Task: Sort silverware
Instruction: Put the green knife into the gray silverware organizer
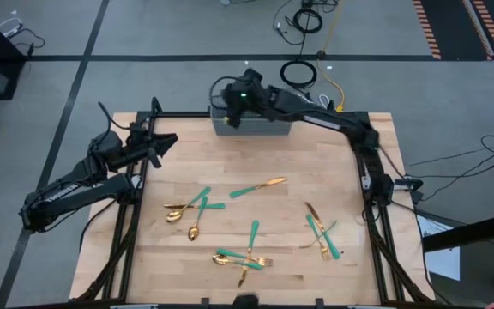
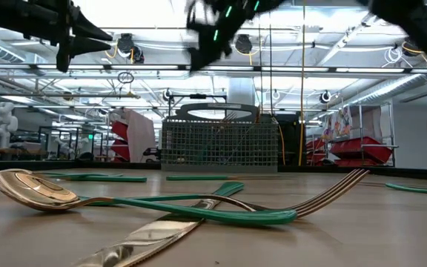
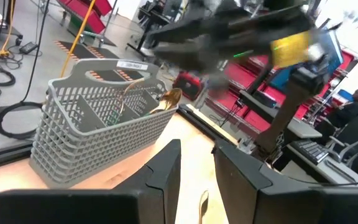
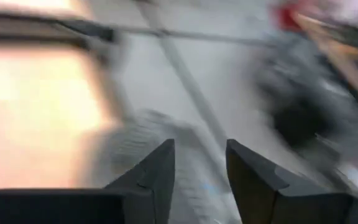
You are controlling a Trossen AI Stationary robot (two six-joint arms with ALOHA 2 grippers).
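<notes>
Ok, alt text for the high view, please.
Gold-headed, teal-handled silverware lies scattered over the near half of a wooden table. The right gripper, open, is above the grey mesh basket at the far edge, while the left gripper, open, waits over the table's left side.

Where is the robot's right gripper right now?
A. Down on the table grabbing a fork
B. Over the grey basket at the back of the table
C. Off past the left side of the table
B: the high view shows the right gripper above the grey mesh basket, its fingers apart with nothing between them.
</notes>
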